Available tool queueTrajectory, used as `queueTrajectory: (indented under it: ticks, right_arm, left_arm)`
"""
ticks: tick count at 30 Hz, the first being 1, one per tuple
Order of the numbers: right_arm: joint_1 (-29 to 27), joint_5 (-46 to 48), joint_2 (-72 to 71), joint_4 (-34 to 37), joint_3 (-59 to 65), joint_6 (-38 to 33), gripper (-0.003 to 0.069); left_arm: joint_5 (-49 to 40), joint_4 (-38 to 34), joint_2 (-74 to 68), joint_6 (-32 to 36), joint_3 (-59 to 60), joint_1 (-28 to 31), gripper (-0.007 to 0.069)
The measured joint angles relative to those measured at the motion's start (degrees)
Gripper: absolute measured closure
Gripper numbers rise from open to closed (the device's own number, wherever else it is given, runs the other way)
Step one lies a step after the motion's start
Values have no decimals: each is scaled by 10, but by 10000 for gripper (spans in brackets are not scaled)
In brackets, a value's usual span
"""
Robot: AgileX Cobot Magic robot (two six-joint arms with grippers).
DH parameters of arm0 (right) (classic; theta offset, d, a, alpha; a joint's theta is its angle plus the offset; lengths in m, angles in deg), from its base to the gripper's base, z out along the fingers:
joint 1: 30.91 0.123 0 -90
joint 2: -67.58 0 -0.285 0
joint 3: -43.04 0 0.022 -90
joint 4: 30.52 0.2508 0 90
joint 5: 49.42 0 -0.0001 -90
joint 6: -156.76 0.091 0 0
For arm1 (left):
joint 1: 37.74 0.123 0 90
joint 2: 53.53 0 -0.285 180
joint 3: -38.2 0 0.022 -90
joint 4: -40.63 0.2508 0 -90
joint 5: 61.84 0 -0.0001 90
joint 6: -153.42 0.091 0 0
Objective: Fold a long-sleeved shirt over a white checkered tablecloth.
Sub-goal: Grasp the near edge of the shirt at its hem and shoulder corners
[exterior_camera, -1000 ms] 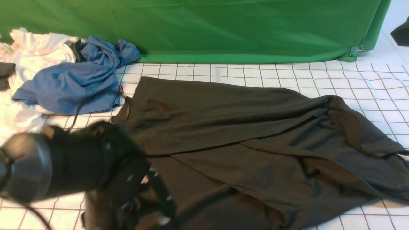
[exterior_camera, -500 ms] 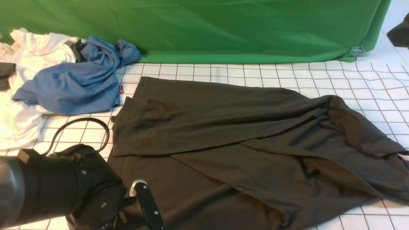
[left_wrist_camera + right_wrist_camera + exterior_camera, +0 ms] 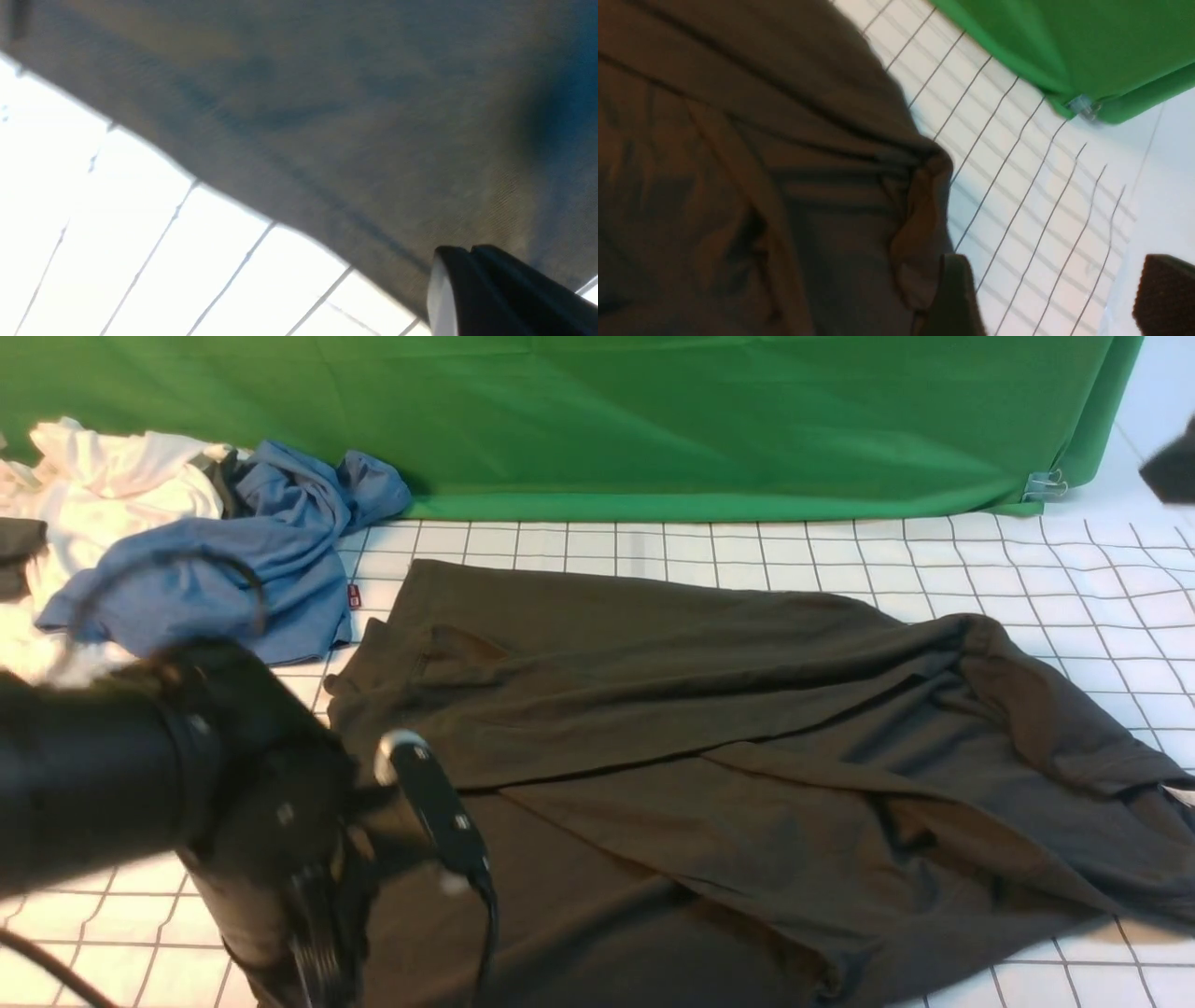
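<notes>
The front camera sits on the robot's side between the 2 arms, raised, looking forward and down across the white checkered tablecloth [image 3: 1074, 588] to the green backdrop [image 3: 653, 420] at the far edge. It takes in most of the long-sleeved shirt [image 3: 700, 756], with the left arm [image 3: 121, 784] close and blurred in the near left corner. The left wrist camera hangs very near the cloth, facing the shirt's edge where it meets the tablecloth, out of focus. The right wrist camera stands farther off, looking slantwise over the shirt's bunched fold. It shares with the front view that fold and the metal clip [image 3: 1046, 483] at the backdrop's right corner.
</notes>
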Motion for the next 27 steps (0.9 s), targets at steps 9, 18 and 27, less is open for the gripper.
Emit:
queueTrajectory:
  ticks: [9, 18, 27]
  right_arm:
    - [30, -8, -1, 11, 122, 0, 141]
    - [102, -134, 8, 20, 331, 8, 141]
    - [52, -210, 70, 13, 354, 130, 141]
  left_arm:
    - [-10, -91, 16, 74, 2, 71, 653]
    - [48, -124, 17, 117, 73, 60, 603]
    - [43, -115, 17, 110, 82, 7, 272]
